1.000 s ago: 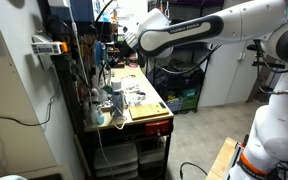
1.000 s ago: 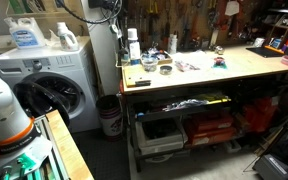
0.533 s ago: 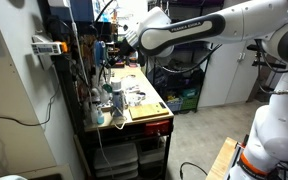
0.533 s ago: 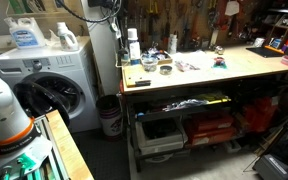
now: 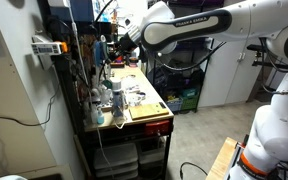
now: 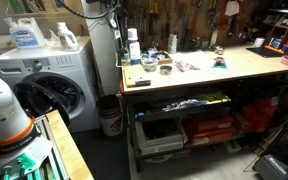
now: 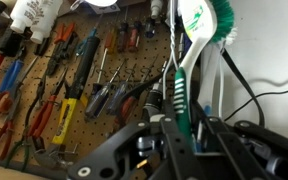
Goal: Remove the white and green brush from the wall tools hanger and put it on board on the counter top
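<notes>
The white and green brush (image 7: 189, 60) stands upright between my gripper's (image 7: 190, 122) two fingers, green bristles at the top. The gripper is shut on its handle. Behind it is the wall tools hanger (image 7: 84, 60), hung with screwdrivers and pliers. In an exterior view the gripper (image 5: 117, 46) is high up against the hanger (image 5: 87, 60), above the back of the counter top (image 5: 134, 88). The tan board (image 5: 146, 107) lies at the near end of the bench. The hanger (image 6: 184, 20) and counter top (image 6: 239, 65) also show in an exterior view, where the gripper just shows at the top edge.
Bottles (image 6: 133, 44), a bowl (image 6: 165, 68) and small items crowd one end of the bench. Jars and papers (image 5: 114, 98) sit beside the board. A washing machine (image 6: 54, 80) stands next to the bench, with drawers and bins (image 6: 184, 125) below.
My arm has risen and moved a little toward the hanger's upper part. Nothing on the bench has moved.
</notes>
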Motion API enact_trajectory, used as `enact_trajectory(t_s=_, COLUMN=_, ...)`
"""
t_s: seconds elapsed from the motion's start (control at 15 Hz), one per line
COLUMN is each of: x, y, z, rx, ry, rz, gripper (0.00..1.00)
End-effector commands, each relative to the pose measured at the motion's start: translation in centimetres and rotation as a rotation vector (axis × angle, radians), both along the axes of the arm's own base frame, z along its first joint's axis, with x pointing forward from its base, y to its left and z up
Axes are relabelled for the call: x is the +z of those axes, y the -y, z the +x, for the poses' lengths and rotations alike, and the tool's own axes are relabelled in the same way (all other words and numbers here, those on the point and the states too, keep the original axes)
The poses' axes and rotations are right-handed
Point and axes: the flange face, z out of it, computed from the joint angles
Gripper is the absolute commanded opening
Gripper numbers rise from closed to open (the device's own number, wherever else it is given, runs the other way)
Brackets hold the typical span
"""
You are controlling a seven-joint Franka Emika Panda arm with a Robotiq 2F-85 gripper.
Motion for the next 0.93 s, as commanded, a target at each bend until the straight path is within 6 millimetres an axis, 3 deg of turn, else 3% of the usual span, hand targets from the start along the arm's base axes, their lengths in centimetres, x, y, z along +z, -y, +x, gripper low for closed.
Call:
enact_trajectory(t_s=0.0, x=0.5, y=0.5, z=-1.3, rx=-0.002, ry=-0.012, rz=-0.006, gripper=0.05)
enact_trajectory(t_s=0.87, x=1.1, y=1.4, z=-3.1, rx=-0.071, ry=-0.098, rz=-0.036, gripper=0.05)
